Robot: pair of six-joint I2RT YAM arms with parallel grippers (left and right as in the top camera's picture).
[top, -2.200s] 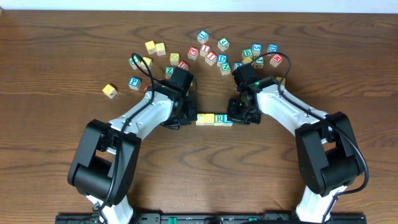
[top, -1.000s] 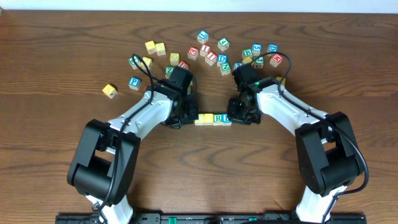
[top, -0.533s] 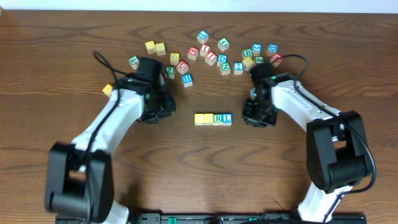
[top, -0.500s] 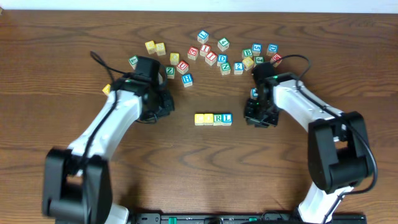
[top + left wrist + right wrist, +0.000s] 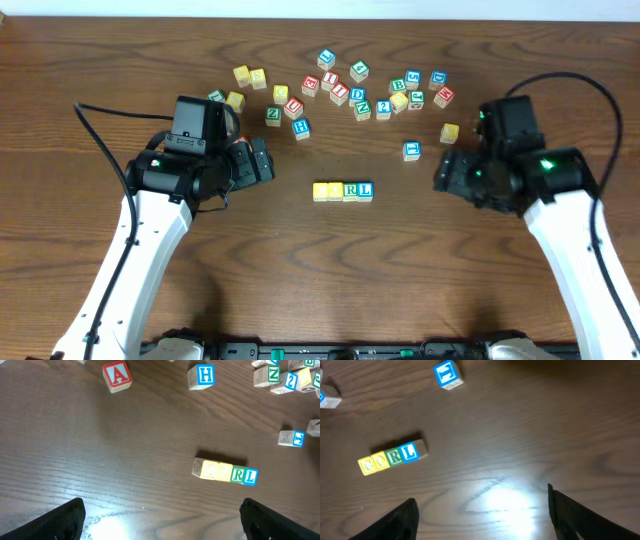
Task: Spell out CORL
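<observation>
The overhead camera looks straight down from far on the whole counter [image 5: 320,290], far edge at top. Each wrist camera looks slanting down at the wood from nearer, over the left claw [image 5: 161,505] or the right claw [image 5: 481,497]. All three views share the CORL row [image 5: 343,190]

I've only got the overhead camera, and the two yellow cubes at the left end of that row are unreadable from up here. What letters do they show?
Observer: On the right wrist camera the far-left yellow cube reads C and the second yellow cube reads O, followed by the R cube and the L cube.
Operator: Any gaps in the row?
Observer: None on the left wrist camera. The four sit flush in one line.
Operator: Is either gripper carrying anything?
Observer: No. The wrist cameras show the left gripper and right gripper spread wide, with only bare table between the fingers.
</observation>
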